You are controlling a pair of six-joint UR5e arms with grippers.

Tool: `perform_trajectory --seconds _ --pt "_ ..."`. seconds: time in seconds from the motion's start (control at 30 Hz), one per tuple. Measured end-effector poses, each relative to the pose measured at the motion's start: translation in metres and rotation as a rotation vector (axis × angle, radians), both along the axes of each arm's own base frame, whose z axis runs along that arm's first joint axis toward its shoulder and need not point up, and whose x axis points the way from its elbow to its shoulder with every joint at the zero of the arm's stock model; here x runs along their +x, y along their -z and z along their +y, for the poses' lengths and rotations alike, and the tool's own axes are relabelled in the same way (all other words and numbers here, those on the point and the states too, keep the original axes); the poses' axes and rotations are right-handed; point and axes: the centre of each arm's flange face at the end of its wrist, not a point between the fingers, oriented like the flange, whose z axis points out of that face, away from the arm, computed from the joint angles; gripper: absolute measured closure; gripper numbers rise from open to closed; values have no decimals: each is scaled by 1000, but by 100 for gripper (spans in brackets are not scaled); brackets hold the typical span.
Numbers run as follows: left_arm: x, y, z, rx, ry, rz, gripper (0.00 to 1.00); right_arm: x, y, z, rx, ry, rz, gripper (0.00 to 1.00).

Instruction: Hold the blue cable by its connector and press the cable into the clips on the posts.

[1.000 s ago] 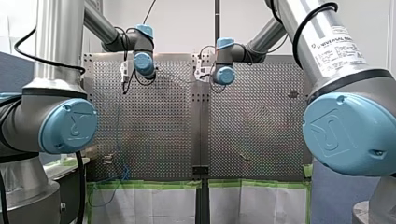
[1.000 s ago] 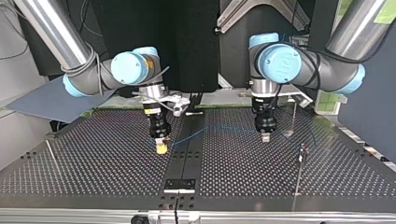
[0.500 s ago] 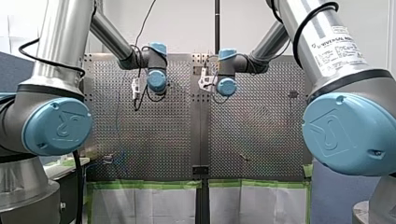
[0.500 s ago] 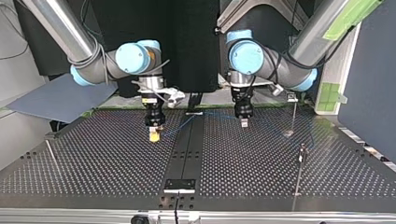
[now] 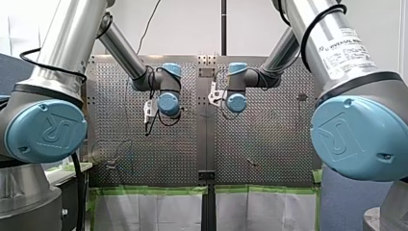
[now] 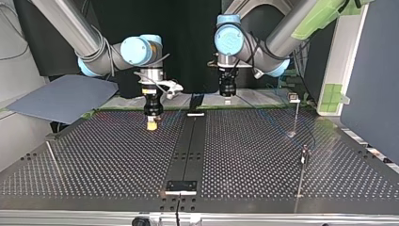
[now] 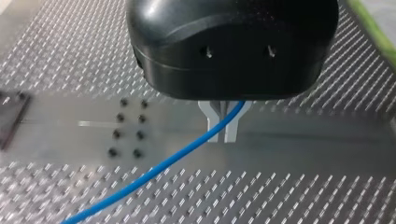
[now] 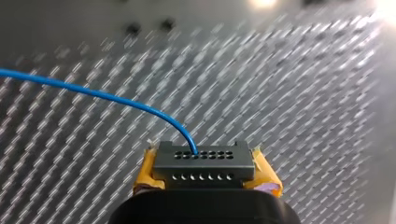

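In the right wrist view my right gripper (image 8: 205, 173) is shut with its yellow pads (image 8: 150, 173) on a dark grey connector (image 8: 204, 158). The blue cable (image 8: 93, 93) leaves the connector's top and arcs away over the perforated table. In the left wrist view my left gripper (image 7: 225, 133) has its metal fingers shut on the blue cable (image 7: 159, 168), which runs out and down from between them. Across the table, my right gripper (image 6: 151, 124) hangs at the top view's left of the centre strip and my left gripper (image 6: 227, 98) at its right, both near the far edge.
Thin posts stand on the table: one with a clip on top (image 6: 295, 100), a second (image 6: 304, 155) nearer the camera, and a slanted rod (image 6: 52, 157) at the top view's left. A dark centre strip (image 6: 188, 155) divides the table. A grey board (image 6: 61, 96) lies beyond the left edge.
Both arms have drawn back toward the top view's far edge with the cable. My left gripper has also moved toward the centre strip and come down. Both grips are unchanged.
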Motion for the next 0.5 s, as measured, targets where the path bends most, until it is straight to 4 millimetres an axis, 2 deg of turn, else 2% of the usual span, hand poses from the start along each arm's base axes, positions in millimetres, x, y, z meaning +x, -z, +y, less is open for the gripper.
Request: perform_trajectory --seconds 0.2,0.33,0.5 --pt "-14 19 -10 3 31 1 100 -13 46 0 46 49 8 100" --pt "-16 33 -18 7 46 1 100 -22 82 5 83 77 12 100" --pt "-16 50 -26 4 60 0 100 -30 117 14 113 86 37 100"
